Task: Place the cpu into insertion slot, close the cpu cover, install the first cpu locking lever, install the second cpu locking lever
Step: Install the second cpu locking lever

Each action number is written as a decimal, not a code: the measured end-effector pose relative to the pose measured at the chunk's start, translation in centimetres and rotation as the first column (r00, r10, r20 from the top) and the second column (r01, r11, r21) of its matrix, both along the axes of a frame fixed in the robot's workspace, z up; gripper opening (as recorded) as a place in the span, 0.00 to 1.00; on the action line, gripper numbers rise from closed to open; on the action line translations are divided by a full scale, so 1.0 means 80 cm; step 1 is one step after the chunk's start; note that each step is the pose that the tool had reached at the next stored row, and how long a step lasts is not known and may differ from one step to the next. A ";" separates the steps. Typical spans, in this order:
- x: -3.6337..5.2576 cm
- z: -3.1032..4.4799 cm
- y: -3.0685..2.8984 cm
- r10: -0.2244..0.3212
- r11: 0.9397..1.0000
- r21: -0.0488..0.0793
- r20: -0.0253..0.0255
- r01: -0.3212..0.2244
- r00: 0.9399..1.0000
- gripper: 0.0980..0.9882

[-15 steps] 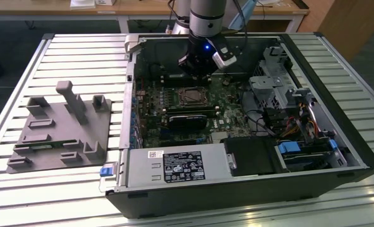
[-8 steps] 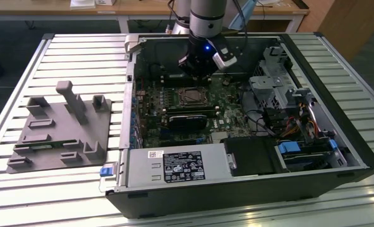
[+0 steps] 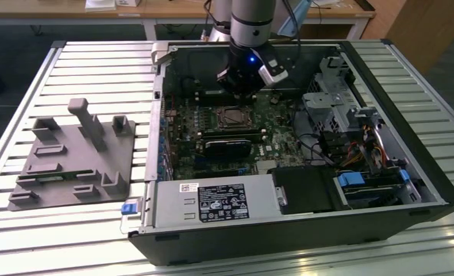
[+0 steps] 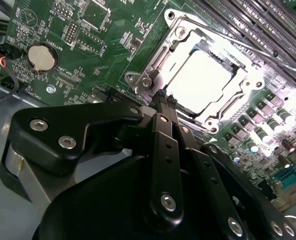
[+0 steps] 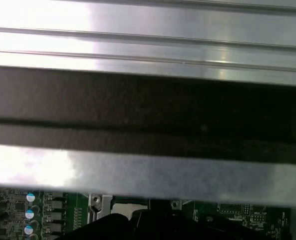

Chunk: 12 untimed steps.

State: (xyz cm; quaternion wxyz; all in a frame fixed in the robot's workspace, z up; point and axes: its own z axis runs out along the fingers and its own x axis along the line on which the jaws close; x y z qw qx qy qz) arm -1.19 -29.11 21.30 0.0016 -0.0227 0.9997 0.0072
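Fixture (image 3: 73, 155), grey, at the exterior view's left on the table (image 3: 96, 63). Beside it the open case (image 3: 288, 236). I, the gripper (image 3: 246, 89), hang low inside it over the board (image 3: 188, 144).

Second wrist view: my jaws are drawn narrow, tips almost meeting at a corner of the slot (image 4: 136, 79). Whether they pinch one of the levers, cannot tell. Seated in the slot is the cpu (image 4: 203, 75), pale top up. Around it the cover (image 4: 237, 82) looks to lie flat.

Judgement: placing done, cover likely closed. The levers are the work left, and I see neither plainly latched.
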 end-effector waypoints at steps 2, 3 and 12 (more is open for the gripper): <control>0.000 0.0000 -0.0013 0.000 1.000 0.000 0.000 0.000 1.000 0.01; 0.000 0.0000 -0.0018 0.000 1.000 0.000 -0.001 0.000 1.000 0.01; 0.000 0.0234 -0.0031 0.000 1.000 0.000 -0.001 0.000 1.000 0.01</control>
